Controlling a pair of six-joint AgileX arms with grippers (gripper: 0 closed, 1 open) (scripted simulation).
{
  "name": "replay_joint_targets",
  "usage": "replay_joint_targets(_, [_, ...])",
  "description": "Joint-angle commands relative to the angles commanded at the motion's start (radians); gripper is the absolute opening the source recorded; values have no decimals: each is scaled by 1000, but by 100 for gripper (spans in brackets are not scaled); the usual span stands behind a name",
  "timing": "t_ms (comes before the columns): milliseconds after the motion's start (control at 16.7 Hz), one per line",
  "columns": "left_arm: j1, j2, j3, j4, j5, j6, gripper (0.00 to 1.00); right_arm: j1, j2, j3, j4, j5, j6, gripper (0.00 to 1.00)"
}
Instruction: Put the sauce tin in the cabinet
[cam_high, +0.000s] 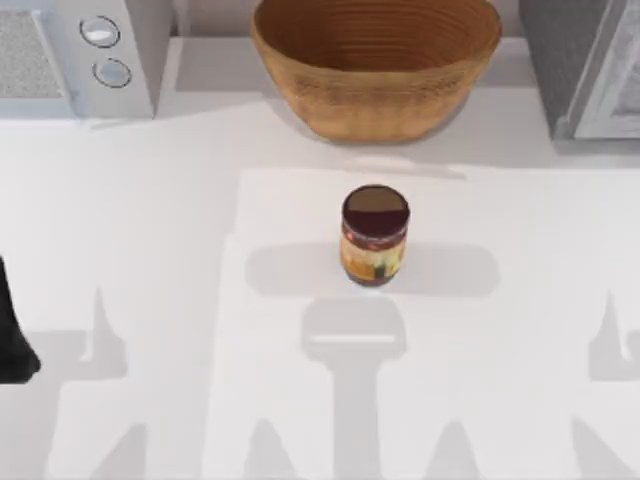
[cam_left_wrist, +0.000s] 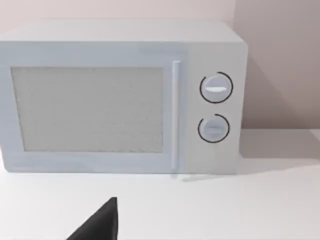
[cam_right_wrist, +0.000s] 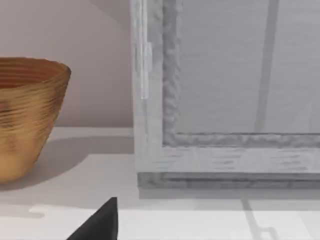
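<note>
Top view: sauce tin mid-table, ungripped.

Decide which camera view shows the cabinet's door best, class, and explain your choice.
The right wrist view: the cabinet faces that camera, so its pale framed door panel and speckled grey edge are plain. The top view catches a slice of the cabinet at the table's far right corner, from above. The left wrist view faces the white microwave instead.

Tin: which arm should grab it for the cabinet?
Right, probably. The tin stands mid-table, and the cabinet is at the back right, facing the right gripper. The left gripper faces the microwave.
</note>
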Motion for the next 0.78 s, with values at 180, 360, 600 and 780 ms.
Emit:
replay_joint_targets(180, [0,0,0,0,0,0,100,3,5,5,5,-9,-2,100])
replay_joint_targets(360, [0,0,0,0,0,0,100,31,61,53,51,-93,-17,100])
replay_joint_targets(600, [0,0,0,0,0,0,100,86,255,172,165,-287,-43,100])
replay_joint_targets(780, [0,0,0,0,0,0,100,134,471,283,270,-454,-71,100])
